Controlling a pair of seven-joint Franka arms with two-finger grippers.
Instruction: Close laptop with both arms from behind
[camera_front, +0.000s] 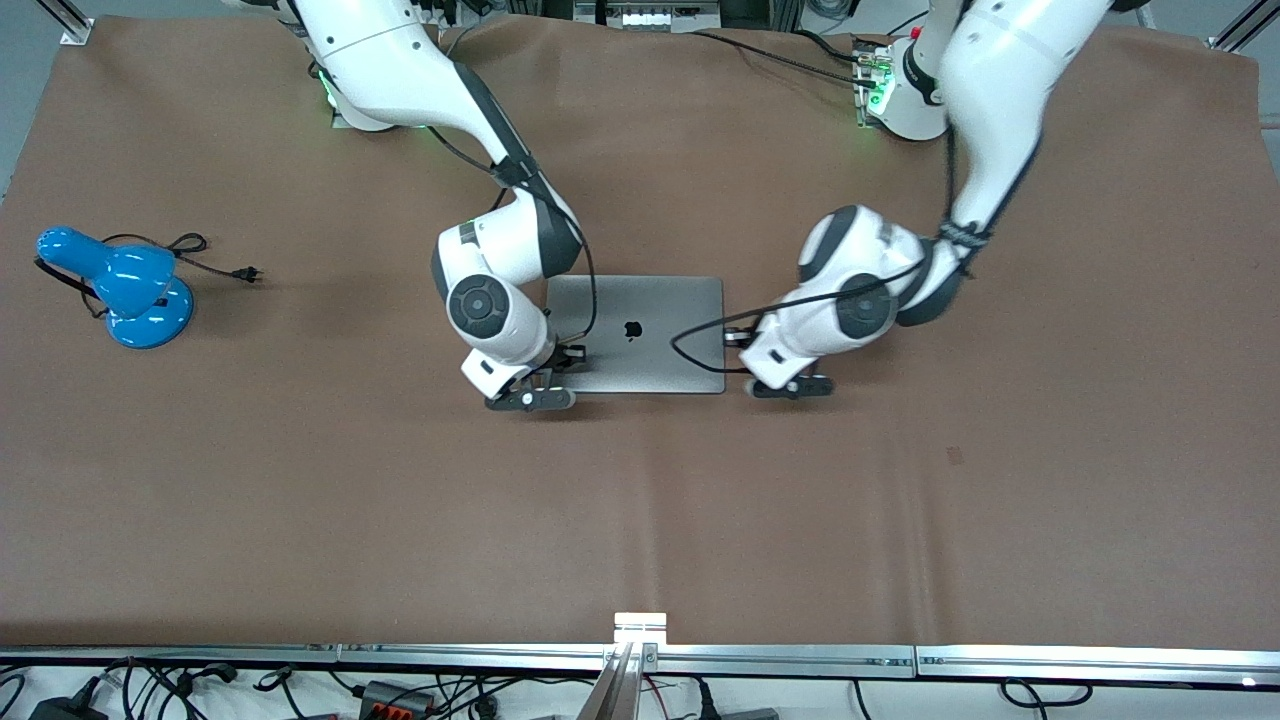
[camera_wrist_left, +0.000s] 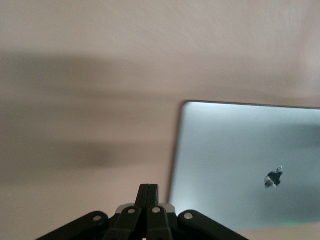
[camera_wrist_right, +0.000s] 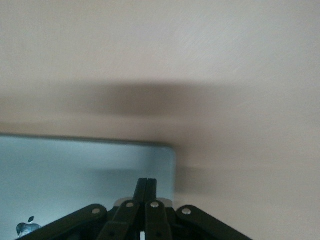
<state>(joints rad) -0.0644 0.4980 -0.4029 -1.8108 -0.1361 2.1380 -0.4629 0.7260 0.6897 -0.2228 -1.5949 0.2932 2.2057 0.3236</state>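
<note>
The space-grey laptop lies shut and flat on the brown table, its lid up with the black apple logo showing. My right gripper is shut and empty, its tips low over the lid by the corner toward the right arm's end; the right wrist view shows the tips over the lid. My left gripper is shut and empty at the laptop's edge toward the left arm's end; the left wrist view shows its tips just beside the lid.
A blue desk lamp with a black cord and plug lies toward the right arm's end of the table. A metal rail runs along the table edge nearest the front camera. Black arm cables hang over the laptop lid.
</note>
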